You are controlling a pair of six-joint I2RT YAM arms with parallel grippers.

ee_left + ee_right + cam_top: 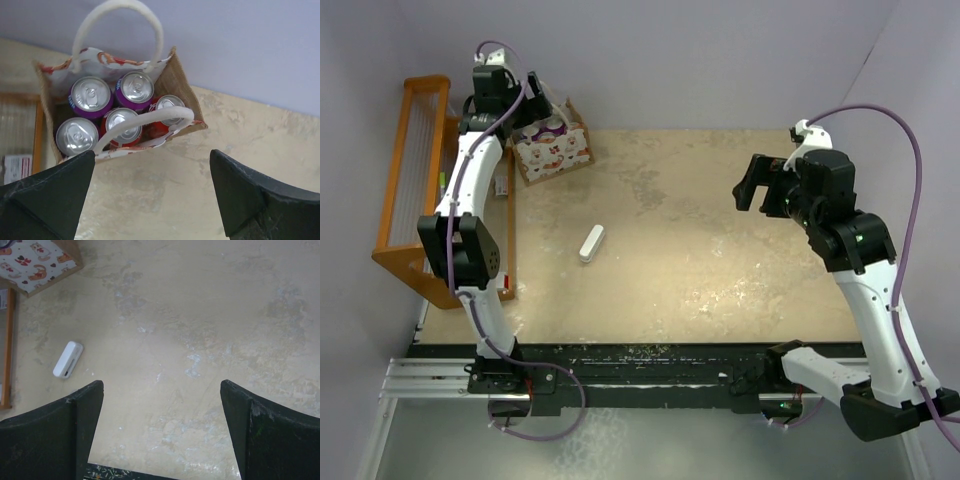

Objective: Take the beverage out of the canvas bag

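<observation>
Hovering right above the canvas bag [175, 82], the left gripper [152, 155] has its fingers spread wide, nothing in them. Bag sits at the table's [720, 250] far-left corner beside the orange rack [410, 190], with five beverage cans [135, 87] upright inside. Right gripper [161, 385] is spread apart too, empty, over on the right.

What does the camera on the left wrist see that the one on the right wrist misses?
Only the left wrist view looks down into the canvas bag, showing five cans standing inside and both cord handles. Only the right wrist view shows the small white object lying on the table. Both show the table, some of the bag, and an open gripper: the left gripper in one, the right gripper in the other.
</observation>
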